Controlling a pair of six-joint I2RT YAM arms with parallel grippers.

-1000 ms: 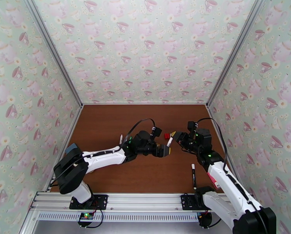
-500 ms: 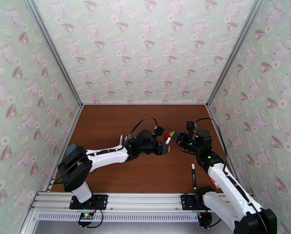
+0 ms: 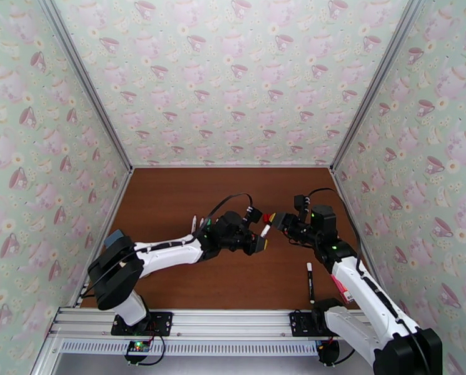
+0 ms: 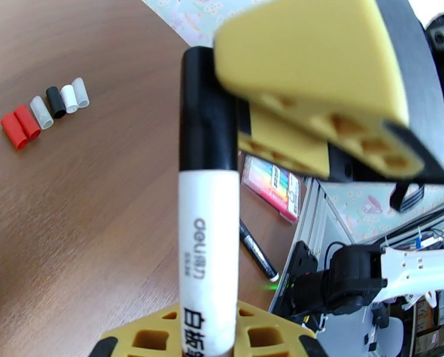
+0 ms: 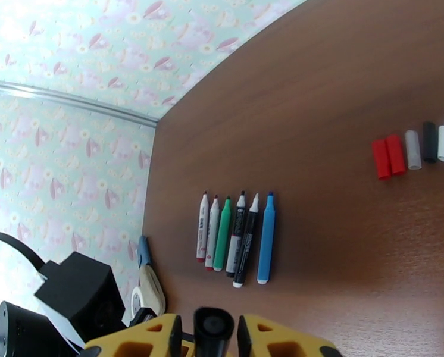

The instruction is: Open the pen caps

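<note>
A pen (image 4: 209, 233) with a white barrel is clamped in my left gripper (image 4: 207, 337), which is shut low on the barrel. Its black cap (image 4: 207, 114) points up into my right gripper (image 5: 213, 335). That gripper's yellow fingers (image 5: 153, 339) flank the cap's end (image 5: 214, 325) with thin gaps, so it stands open. From above, the two grippers (image 3: 260, 242) (image 3: 278, 220) meet over mid-table with the pen (image 3: 265, 230) between them. Several loose pen caps (image 4: 43, 111) (image 5: 415, 149), red, grey, black and white, lie in a row. Several uncapped pens (image 5: 237, 239) lie side by side.
A black pen (image 3: 310, 282) lies near the right arm's base, beside a pink-yellow highlighter pack (image 4: 274, 185). The red caps (image 3: 268, 217) sit just behind the grippers. Patterned walls close in the brown table (image 3: 170, 195) on three sides.
My left gripper closed on the pen's barrel. The right gripper, which held the pen, has loosened its fingers. Both grippers drifted slightly left.
</note>
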